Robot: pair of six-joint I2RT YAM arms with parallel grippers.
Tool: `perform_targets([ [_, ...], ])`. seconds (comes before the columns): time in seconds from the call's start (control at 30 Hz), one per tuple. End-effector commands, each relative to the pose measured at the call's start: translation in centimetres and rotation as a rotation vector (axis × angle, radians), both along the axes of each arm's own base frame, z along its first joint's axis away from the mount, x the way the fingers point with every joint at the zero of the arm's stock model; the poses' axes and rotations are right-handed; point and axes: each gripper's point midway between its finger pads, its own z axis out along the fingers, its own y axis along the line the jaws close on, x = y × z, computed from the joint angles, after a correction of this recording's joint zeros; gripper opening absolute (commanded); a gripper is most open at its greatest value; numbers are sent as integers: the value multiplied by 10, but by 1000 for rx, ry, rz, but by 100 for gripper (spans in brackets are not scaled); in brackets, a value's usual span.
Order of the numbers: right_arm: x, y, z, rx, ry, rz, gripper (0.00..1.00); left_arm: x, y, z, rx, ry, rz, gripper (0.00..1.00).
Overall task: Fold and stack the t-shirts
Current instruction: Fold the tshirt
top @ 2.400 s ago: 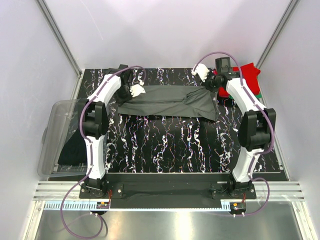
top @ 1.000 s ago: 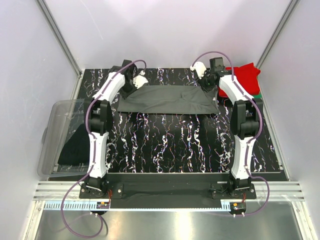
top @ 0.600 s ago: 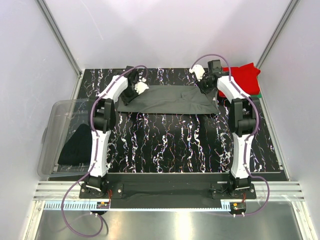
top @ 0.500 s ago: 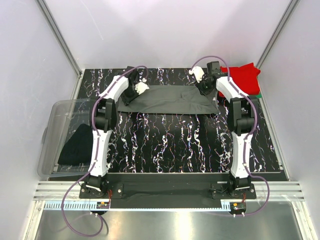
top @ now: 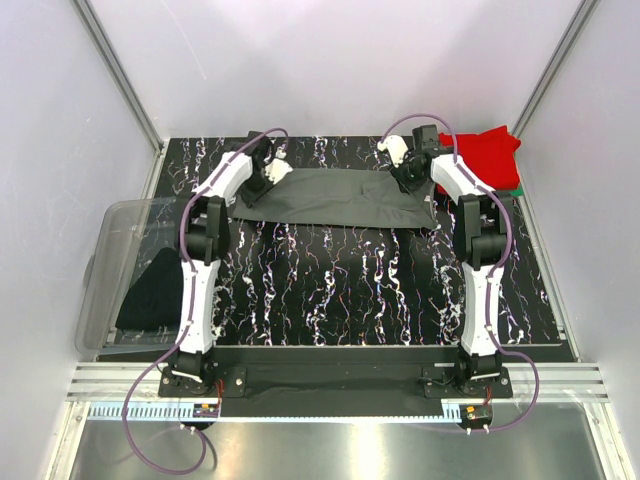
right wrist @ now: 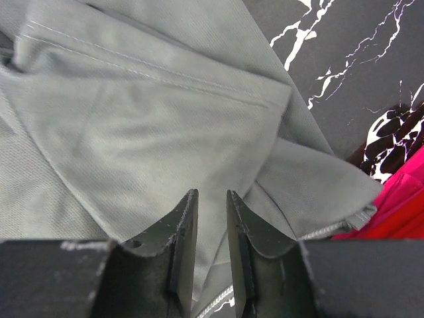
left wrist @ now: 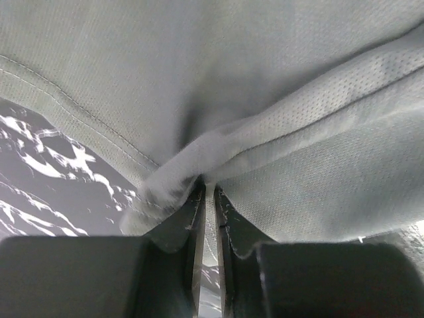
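Observation:
A dark grey t-shirt (top: 335, 200) lies flat as a wide strip at the far middle of the table. My left gripper (top: 270, 175) is at its left end. In the left wrist view it (left wrist: 207, 189) is shut on a bunched fold of the grey cloth (left wrist: 265, 79). My right gripper (top: 403, 172) is at the far right corner. In the right wrist view its jaws (right wrist: 212, 195) stand slightly apart over the flat grey cloth (right wrist: 146, 119), holding nothing. A red t-shirt (top: 488, 155) lies at the far right, with a green one (top: 516, 188) showing under it.
A clear plastic tub (top: 105, 260) hangs off the table's left edge with a black t-shirt (top: 150, 290) in it. The red cloth (right wrist: 404, 199) lies just right of the grey shirt's corner. Both arms reach out to the far edge.
The grey shirt's right part, which drooped toward me, has been pulled out into a flat strip. Both grippers have shifted slightly inward.

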Motion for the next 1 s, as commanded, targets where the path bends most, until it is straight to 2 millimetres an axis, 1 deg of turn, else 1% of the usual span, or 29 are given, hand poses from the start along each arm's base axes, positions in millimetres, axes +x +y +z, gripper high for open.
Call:
perform_targets([
  [0.0,12,5,10,21,-37,-10,31,-15,3,36,-37,-46,43,16],
  [0.03,12,6,8,24,-32,-9,31,-23,3,32,-39,-25,43,16],
  [0.07,11,6,6,23,-27,-8,31,-25,2,35,-50,-33,47,17],
  [0.1,12,6,2,23,-23,-8,31,-27,3,34,-50,-27,48,17],
  [0.13,13,7,0,21,-21,-9,31,-29,3,32,-49,-19,51,17],
  [0.17,12,7,-8,12,-9,-12,31,-33,4,27,-44,-4,62,17],
  [0.2,14,3,-12,-12,-6,-25,31,-34,4,24,-43,2,65,17],
  [0.23,16,4,-11,-29,-13,-20,31,-38,4,21,-43,14,71,17],
  [0.27,16,2,-21,-49,1,-20,31,-41,3,20,-52,22,80,17],
  [0.3,17,-3,-25,-87,6,-35,31,-43,2,20,-57,28,81,17],
  [0.33,22,-6,-23,-104,-6,-37,30,-46,1,20,-58,29,85,17],
  [0.37,23,-7,-32,-119,9,-41,30,-53,1,20,-62,41,87,17],
  [0.4,25,-13,-34,-144,11,-56,30,-57,0,19,-63,49,87,17],
  [0.43,31,-13,-30,-153,-6,-60,30,-65,1,15,-60,68,93,17],
  [0.47,33,-14,-34,-161,-3,-60,29,-68,-1,21,-65,59,94,17],
  [0.5,36,-16,-33,-165,-10,-64,29,-72,-2,21,-68,64,95,17],
  [0.53,42,-14,-27,-160,-29,-65,29,-80,-2,17,-66,82,97,17],
  [0.57,44,-14,-29,-158,-29,-67,29,-82,-6,25,-78,68,99,17],
  [0.6,47,-12,-26,-146,-39,-67,29,-87,-8,26,-82,72,96,17],
  [0.63,56,-9,-14,-133,-69,-74,30,-97,-8,21,-80,94,96,18],
  [0.67,60,-7,-18,-128,-67,-72,30,-101,-14,27,-87,82,89,18],
  [0.7,68,-3,-13,-122,-89,-72,30,-109,-19,28,-85,86,79,18],
  [0.73,73,-1,-2,-116,-113,-72,30,-114,-18,24,-80,102,79,18],
  [0.77,76,1,-9,-121,-108,-70,30,-118,-25,29,-83,92,64,18],
  [0.8,79,2,-7,-123,-113,-70,30,-121,-29,32,-85,88,54,19],
  [0.83,86,4,5,-122,-146,-71,30,-122,-31,41,-83,65,46,20],
  [0.87,87,5,5,-125,-150,-72,30,-123,-39,48,-84,47,23,22],
  [0.93,90,7,18,-114,-172,-76,30,-121,-47,65,-86,5,-13,29],
  [0.97,89,8,30,-105,-187,-79,30,-122,-53,79,-86,-32,-48,31],
])
